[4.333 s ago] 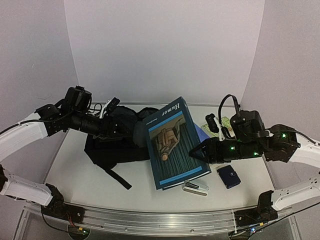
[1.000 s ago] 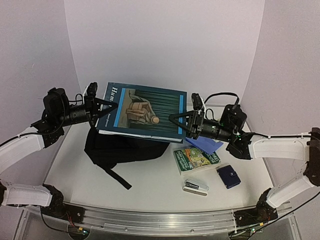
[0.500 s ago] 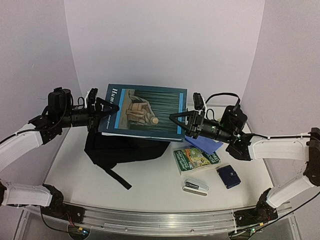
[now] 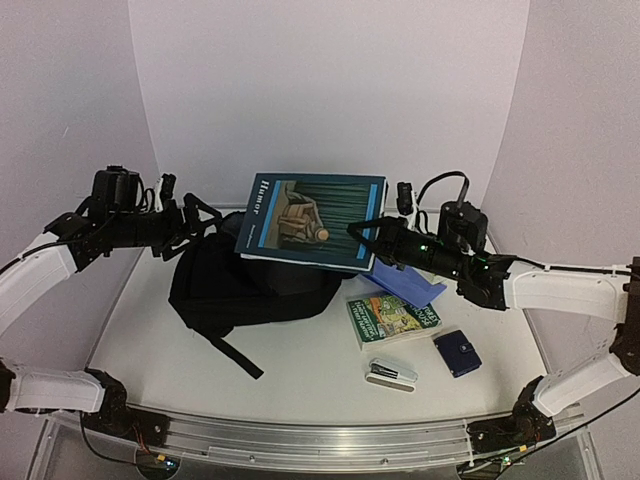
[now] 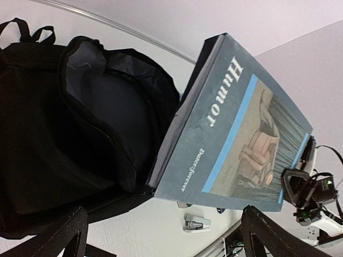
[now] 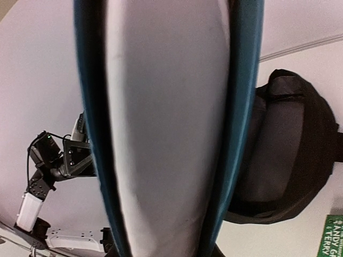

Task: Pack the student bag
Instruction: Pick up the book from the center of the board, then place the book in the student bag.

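Note:
The student bag (image 4: 240,285) is a black backpack lying at the table's middle left, its mouth open and grey lining showing in the left wrist view (image 5: 115,101). My right gripper (image 4: 368,232) is shut on a large blue book titled "Humor" (image 4: 312,220) and holds it tilted in the air above the bag. The book's lower corner (image 5: 161,182) is at the bag's mouth. In the right wrist view the book's page edge (image 6: 166,123) fills the frame and hides the fingers. My left gripper (image 4: 195,225) is open and empty beside the bag's far left edge.
A green book (image 4: 392,318) lies right of the bag, with a blue-purple folder (image 4: 412,285) behind it. A small dark blue case (image 4: 457,352) and a white stapler (image 4: 392,375) lie near the front right. The metal rail (image 4: 300,440) runs along the near edge.

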Controlling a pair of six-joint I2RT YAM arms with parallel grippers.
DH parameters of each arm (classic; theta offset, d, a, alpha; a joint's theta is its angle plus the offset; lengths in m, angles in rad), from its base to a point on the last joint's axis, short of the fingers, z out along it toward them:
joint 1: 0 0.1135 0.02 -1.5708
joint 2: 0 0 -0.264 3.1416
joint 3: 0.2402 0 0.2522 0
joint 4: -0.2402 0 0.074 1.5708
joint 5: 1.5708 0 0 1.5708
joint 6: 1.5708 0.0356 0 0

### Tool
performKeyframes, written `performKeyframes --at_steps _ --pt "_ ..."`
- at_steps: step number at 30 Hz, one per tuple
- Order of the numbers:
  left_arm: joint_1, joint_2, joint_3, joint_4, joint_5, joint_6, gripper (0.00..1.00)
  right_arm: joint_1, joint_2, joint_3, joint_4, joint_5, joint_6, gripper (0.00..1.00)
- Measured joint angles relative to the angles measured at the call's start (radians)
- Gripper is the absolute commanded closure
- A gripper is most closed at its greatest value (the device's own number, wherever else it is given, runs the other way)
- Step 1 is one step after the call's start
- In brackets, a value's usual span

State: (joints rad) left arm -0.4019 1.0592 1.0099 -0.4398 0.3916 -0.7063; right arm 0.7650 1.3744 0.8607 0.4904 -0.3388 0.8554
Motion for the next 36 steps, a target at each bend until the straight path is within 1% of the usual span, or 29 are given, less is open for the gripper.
performKeyframes --at_steps 5,7,11,13,16,23,27,31,36 --pt "0.002 0.139 0.012 -0.006 -0.023 0.022 0.0 -0.016 -0.014 0.035 -0.132 0.098 -0.07 0.85" --pt "0.016 0.194 0.019 0.003 0.0 0.029 0.0 -0.025 -0.015 0.043 -0.17 0.123 -0.086 0.85" --pt "0.105 0.29 0.023 0.065 0.087 0.021 0.0 -0.043 -0.012 0.063 -0.231 0.147 -0.101 0.85" --pt "0.155 0.343 0.033 0.105 0.131 0.01 0.0 -0.05 0.0 0.08 -0.246 0.148 -0.106 0.85" --pt "0.196 0.423 0.058 0.148 0.183 -0.001 0.0 -0.06 0.025 0.105 -0.264 0.144 -0.113 0.86" --pt "0.195 0.562 0.162 0.178 0.268 0.005 0.0 -0.088 0.076 0.138 -0.322 0.11 -0.123 0.86" --pt "0.195 0.63 0.239 0.178 0.287 0.017 0.02 -0.111 0.104 0.166 -0.35 0.073 -0.116 0.88" --pt "0.195 0.693 0.304 0.157 0.285 0.026 0.06 -0.133 0.151 0.217 -0.367 0.011 -0.089 0.88" --pt "0.195 0.737 0.343 0.108 0.267 0.036 0.22 -0.142 0.178 0.26 -0.409 -0.028 -0.078 0.88"
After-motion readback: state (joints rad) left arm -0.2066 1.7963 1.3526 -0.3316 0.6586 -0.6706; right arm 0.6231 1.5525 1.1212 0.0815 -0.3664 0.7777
